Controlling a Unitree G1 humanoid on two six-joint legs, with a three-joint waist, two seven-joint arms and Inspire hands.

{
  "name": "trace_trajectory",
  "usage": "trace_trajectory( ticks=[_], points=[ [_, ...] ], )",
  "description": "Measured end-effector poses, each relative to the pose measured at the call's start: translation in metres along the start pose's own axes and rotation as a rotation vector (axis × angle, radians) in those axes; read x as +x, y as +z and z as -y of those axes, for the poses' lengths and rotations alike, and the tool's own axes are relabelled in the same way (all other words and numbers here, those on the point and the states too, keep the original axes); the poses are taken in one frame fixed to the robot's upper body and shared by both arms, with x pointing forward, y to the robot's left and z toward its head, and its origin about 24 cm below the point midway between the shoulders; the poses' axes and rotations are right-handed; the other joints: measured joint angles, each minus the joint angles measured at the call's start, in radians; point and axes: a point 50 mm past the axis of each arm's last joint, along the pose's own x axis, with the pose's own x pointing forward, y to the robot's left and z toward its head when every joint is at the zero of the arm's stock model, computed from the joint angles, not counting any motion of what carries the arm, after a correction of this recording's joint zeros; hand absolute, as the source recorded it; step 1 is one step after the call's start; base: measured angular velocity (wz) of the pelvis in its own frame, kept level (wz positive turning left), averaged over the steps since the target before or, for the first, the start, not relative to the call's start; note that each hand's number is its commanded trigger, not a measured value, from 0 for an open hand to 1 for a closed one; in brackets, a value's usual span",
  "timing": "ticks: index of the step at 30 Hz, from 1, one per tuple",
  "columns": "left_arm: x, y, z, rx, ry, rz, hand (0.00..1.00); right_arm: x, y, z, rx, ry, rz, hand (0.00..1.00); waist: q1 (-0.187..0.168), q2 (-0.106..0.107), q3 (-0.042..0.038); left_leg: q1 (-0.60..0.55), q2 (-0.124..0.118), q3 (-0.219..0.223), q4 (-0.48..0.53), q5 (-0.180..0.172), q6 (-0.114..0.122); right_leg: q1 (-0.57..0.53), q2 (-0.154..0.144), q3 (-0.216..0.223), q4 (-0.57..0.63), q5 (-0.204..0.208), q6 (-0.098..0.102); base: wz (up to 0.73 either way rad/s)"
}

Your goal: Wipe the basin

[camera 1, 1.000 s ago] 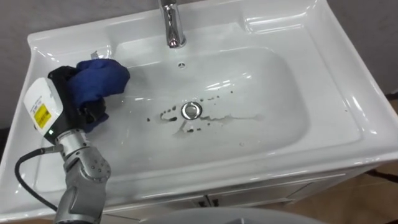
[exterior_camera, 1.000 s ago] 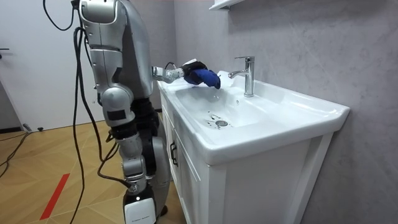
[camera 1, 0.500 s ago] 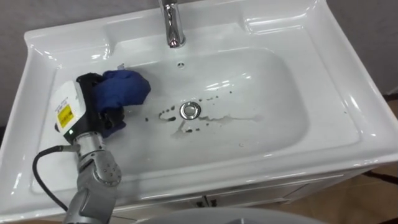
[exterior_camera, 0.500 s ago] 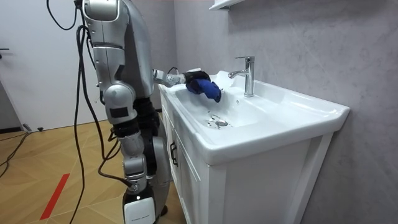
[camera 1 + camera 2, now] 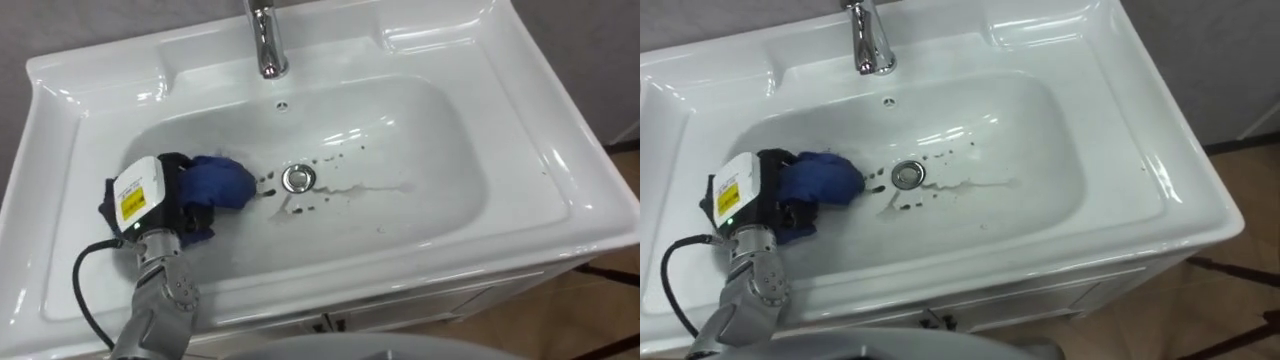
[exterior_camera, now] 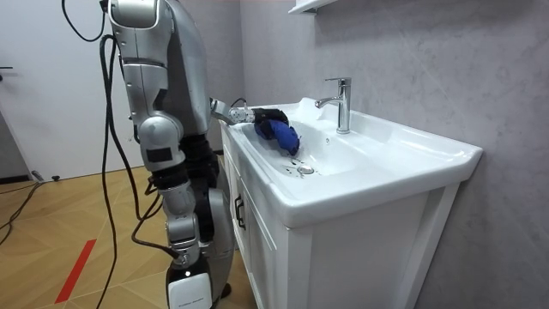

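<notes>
The left hand [image 5: 150,205], fingers curled round the blue cloth [image 5: 222,183], has come down from the upper left slope of the basin [image 5: 560,170] to its floor. The cloth now lies just beside the drain [image 5: 296,179]. The dark spots [image 5: 330,158] about the drain remain unwiped, so wiping is judged barely begun. The cloth hides its own contact with the surface and covers most of the fingertips.
</notes>
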Motion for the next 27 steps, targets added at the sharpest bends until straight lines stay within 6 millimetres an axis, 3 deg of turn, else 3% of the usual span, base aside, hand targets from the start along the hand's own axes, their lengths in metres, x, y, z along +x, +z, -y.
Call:
trace_trajectory(
  ticks=[11, 21, 27],
  points=[
    [0.002, -0.001, 0.012, 0.113, -0.115, 0.01, 1.0, -0.001, 0.015, 0.003, -0.041, -0.018, 0.049, 0.0, -0.024, -0.001, 0.0007, 0.001, 0.001, 0.008, 0.0, 0.0, 0.0, -0.002, 0.001, 0.008, -0.001, 0.0, 0.0, -0.02],
    [0.023, 0.011, 0.002, 0.168, -0.199, 0.029, 1.0, -0.002, 0.018, 0.005, -0.065, -0.013, 0.065, 0.0, -0.029, 0.025, 0.0085, -0.013, 0.008, 0.015, 0.002, 0.001, -0.003, -0.018, 0.006, 0.014, 0.003, 0.006, -0.005, -0.01],
    [0.031, 0.016, -0.002, 0.177, -0.253, 0.022, 1.0, -0.001, 0.015, 0.005, -0.066, 0.004, 0.054, 0.0, -0.046, 0.029, 0.0088, -0.007, 0.008, 0.019, 0.007, 0.001, -0.003, -0.014, 0.005, 0.014, 0.0, 0.006, -0.005, -0.01]
  ],
)
